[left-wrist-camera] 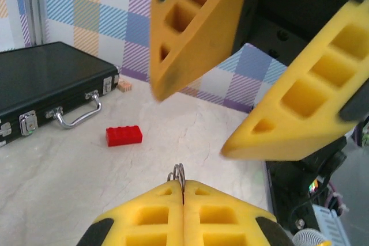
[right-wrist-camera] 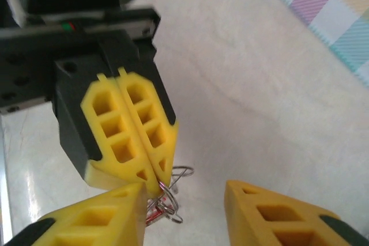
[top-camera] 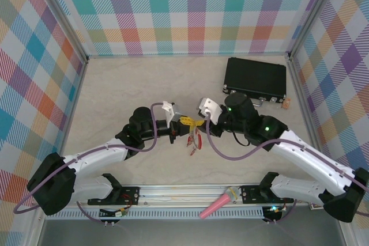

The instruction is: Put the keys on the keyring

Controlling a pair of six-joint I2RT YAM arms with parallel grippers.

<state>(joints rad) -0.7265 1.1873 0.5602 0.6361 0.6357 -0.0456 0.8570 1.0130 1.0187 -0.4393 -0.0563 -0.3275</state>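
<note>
Arms meet at the middle of the table (top-camera: 115,84) in the top view, the left gripper (top-camera: 183,121) and the right gripper (top-camera: 200,124) tip to tip, with the keys (top-camera: 194,141) hanging as a small red and silvery cluster just below them. From this height I cannot tell how wide either pair of fingers stands. A black case (top-camera: 255,78) lies at the upper right, and a pink cone (top-camera: 219,204) rests on the rail at the bottom edge. In the left wrist view, the left gripper's yellow fingers (left-wrist-camera: 155,217) at the bottom of the frame are pressed flat together, and the thin wire loops of the keyring (left-wrist-camera: 179,173) stick up out of the seam between their tips. The right gripper's two fingers (left-wrist-camera: 196,27) hang from the top of the frame, spread well apart with nothing between them. A red brick (left-wrist-camera: 124,135) lies on the table at centre left, near the case's handle. In the right wrist view, the left gripper's closed fingers (right-wrist-camera: 130,136) point down at frame centre, with the keyring pinched at their tips and its wire poking out to the lower right. Red bits of the keys show just beneath. The right gripper's own fingers (right-wrist-camera: 277,214) rise from the bottom edge with a wide gap between them and hold nothing, the left one close against the left gripper's tips.
</note>
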